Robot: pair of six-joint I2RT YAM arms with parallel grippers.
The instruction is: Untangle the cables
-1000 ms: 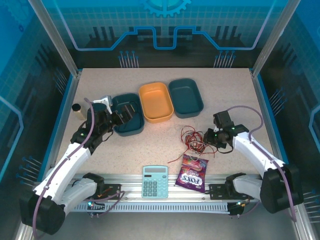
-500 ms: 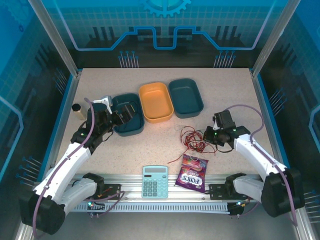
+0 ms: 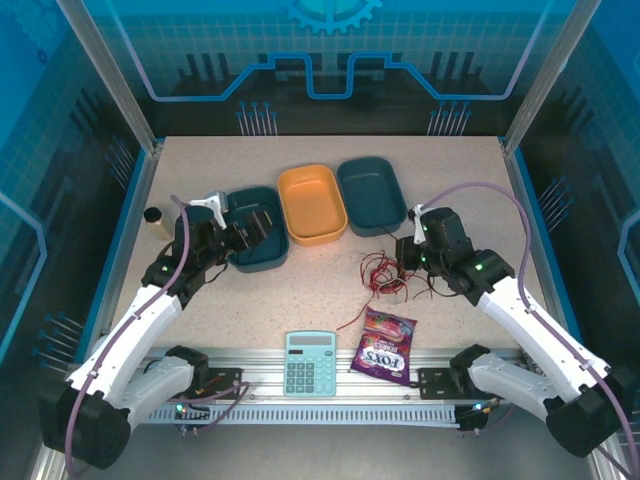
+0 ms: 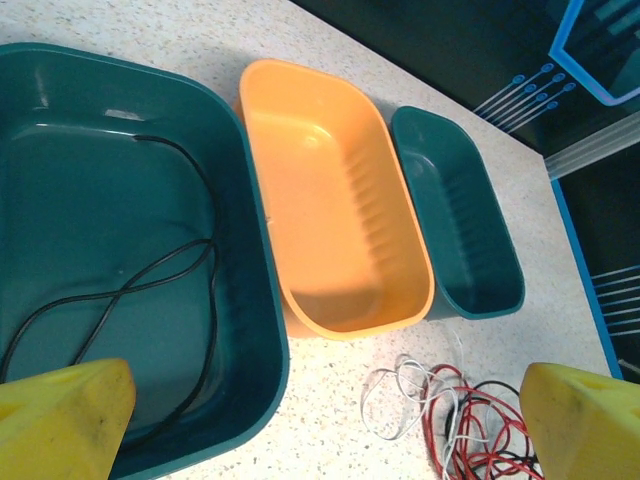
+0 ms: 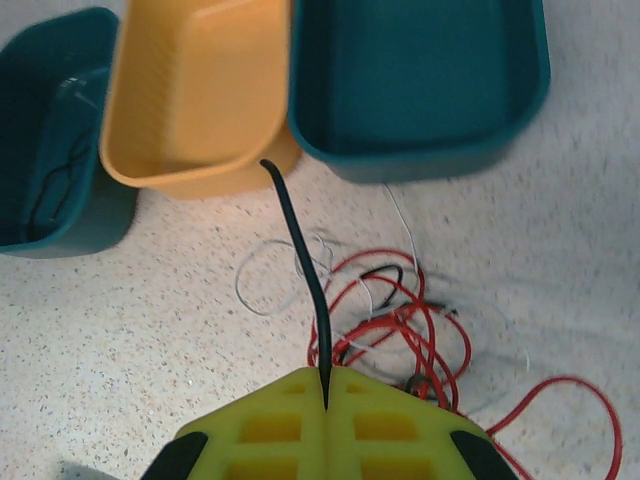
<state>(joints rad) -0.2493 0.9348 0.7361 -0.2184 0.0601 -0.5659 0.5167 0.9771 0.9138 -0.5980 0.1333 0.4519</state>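
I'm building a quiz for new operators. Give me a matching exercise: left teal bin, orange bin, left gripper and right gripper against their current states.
1. left teal bin
2. orange bin
3. left gripper
4. right gripper

A. shut on a black cable
B. empty
C. open
D. black wire lying inside

Pairs: 1-D, 2-B, 3-C, 4-A.

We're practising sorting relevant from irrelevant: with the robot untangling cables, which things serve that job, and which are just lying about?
Job: tangle of red, white and black cables; black strand pinched in the right gripper; black cable in the left teal tray; probably the orange tray and right teal tray.
Lying about: calculator; sweets packet; small dark cylinder.
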